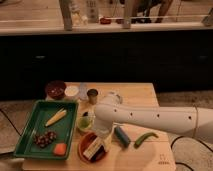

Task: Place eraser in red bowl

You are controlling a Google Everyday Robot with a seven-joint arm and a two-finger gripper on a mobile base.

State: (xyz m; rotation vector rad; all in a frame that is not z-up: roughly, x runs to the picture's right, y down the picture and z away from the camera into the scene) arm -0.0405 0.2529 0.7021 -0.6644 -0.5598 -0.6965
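eraser (93,148) lies tilted inside the red bowl (82,150), near the front edge of the table (142,95). the gripper (103,136) hangs just above and behind it, over the bowl's back rim; whether it is gripping cannot be told.

Eraser (93,148) lies in the bowl (82,146) — gripper (103,136) over its rim — tray (33,120) to the left
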